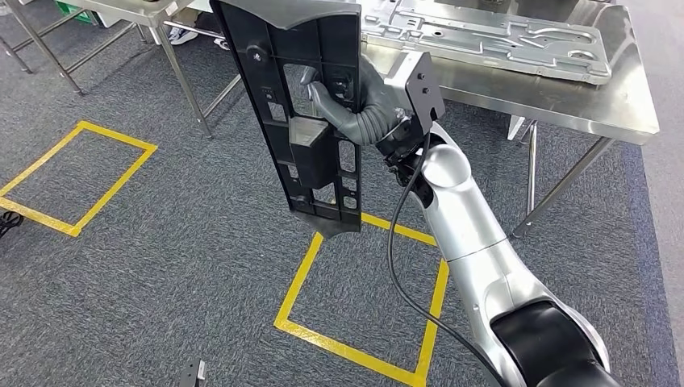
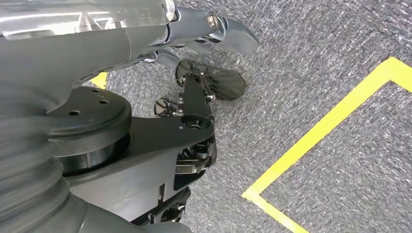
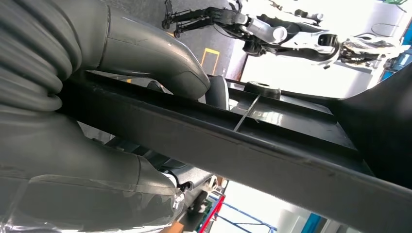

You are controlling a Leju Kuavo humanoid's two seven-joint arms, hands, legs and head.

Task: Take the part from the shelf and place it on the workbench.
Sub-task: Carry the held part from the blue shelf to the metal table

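While the right hand (image 1: 355, 101) grips the black part (image 1: 302, 113), this long ribbed panel hangs almost upright in the air, above the grey carpet floor (image 1: 161, 266) and not touching the tabletop (image 1: 565, 97). The fingers pass through an opening in the middle of the part, and the thumb (image 3: 145, 53) reaches over its ribbed face to that opening. The upper end of the part is near the front edge of the steel tabletop, toward its left corner. On this tabletop lies a flat grey metal panel (image 1: 484, 36), well apart from the part. Under the lower end of the part, a yellow tape square (image 1: 363, 306) is marked on the floor. The left hand (image 2: 204, 68) hangs over the carpet with nothing in it, its fingers loosely bent and apart.
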